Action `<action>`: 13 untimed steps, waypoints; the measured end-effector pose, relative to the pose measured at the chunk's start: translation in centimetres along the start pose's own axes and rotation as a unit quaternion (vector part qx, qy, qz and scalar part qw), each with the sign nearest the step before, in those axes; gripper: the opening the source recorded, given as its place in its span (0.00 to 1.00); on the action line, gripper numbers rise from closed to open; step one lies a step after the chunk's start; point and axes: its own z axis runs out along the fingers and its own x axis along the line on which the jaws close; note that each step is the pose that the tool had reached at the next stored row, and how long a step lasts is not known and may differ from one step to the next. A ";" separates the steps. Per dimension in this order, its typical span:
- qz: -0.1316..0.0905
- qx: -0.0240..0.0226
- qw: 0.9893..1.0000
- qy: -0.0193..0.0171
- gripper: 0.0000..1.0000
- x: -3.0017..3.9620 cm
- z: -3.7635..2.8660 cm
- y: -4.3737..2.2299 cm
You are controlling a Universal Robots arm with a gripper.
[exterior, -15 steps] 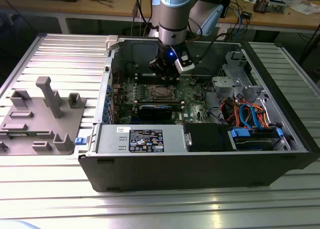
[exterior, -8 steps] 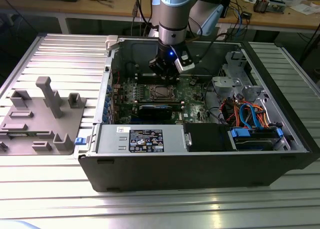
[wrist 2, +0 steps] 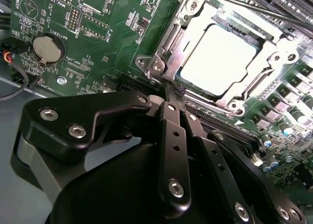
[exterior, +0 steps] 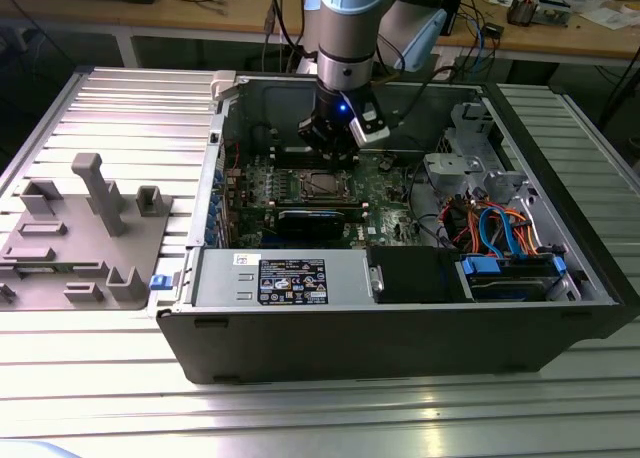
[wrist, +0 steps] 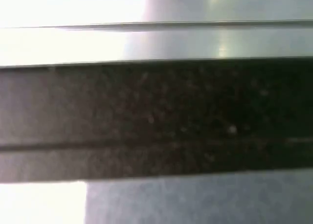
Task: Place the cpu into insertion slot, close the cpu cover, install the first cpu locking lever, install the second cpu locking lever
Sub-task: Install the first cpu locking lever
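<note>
Gripper (wrist 2: 172, 94) is inside the open computer case (exterior: 400, 328), low over the motherboard (wrist 2: 112, 43) at the socket's edge. Fingers are pressed together, tips meeting at a thin metal lever (wrist 2: 168, 75) beside the socket; whether they actually pinch it is unclear. The cpu (wrist 2: 220, 60) sits in the socket, with the cpu cover (wrist 2: 195, 18) lying closed around it.

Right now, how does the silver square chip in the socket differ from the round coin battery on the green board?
The dull silver square cpu is flat-sided and larger, framed by the silvery metal cpu cover; the round silver coin battery is smaller, circular and sits in a black holder. Both lie flat on the green motherboard.
</note>
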 end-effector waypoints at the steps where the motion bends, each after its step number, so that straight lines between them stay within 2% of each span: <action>1: 0.000 -0.001 1.000 0.000 0.11 -0.02 0.24 -0.05; 2: 0.000 -0.005 1.000 0.000 0.11 -0.02 0.27 -0.04; 3: 0.000 -0.014 1.000 0.000 0.11 -0.02 0.22 -0.02; 4: 0.000 -0.014 1.000 0.000 0.11 -0.03 -0.19 0.00; 5: 0.000 -0.014 1.000 0.000 0.11 -0.03 -0.30 0.01; 9: 0.000 -0.014 1.000 0.001 0.11 -0.04 -0.37 -0.06; 13: 0.000 -0.014 1.000 0.000 0.11 -0.05 -0.39 -0.43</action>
